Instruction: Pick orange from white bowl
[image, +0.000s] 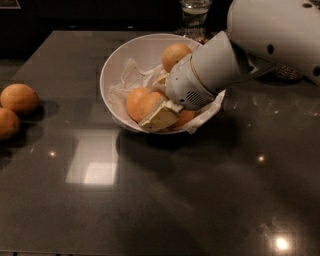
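The white bowl (114, 64) with crumpled white paper lining (131, 76) stands at the back middle of the dark table. It holds several oranges, among them one at the front (137, 103), one at the back (175, 54), and one partly hidden under the wrist (186, 118). My gripper (153, 102) reaches down into the bowl from the right. Its fingers flank the front orange; the near cream fingertip (159, 117) presses against that orange's lower right side. The orange still lies in the bowl.
Two loose oranges (19, 98) (7, 123) lie at the table's left edge. A glass jar (195, 8) stands behind the bowl. My white arm (275, 35) fills the upper right. The glossy table (150, 200) stretches toward the front.
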